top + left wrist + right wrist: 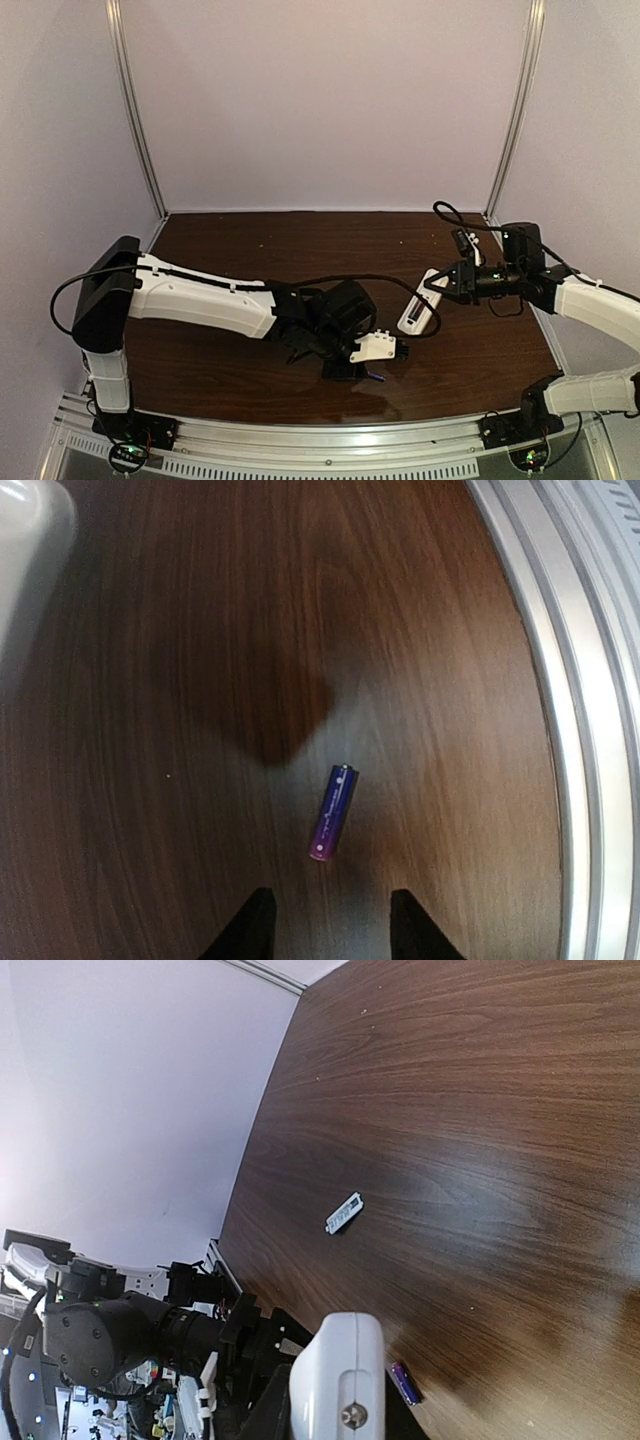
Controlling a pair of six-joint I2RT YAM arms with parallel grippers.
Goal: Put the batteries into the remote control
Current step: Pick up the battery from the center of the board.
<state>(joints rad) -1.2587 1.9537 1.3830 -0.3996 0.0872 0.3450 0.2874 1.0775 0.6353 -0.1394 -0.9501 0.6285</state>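
Though close, battery (333,812) below left gripper (330,918).

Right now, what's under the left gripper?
One battery lies flat on the table, untouched, below the left gripper, whose jaws are open. In the top view the gripper hides only part of it.

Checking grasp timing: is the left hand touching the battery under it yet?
Apart. The left wrist view shows the battery lying on the table, with bare wood between it and both fingertips of the open left hand.

Print on the battery (333,812) is too small to read.
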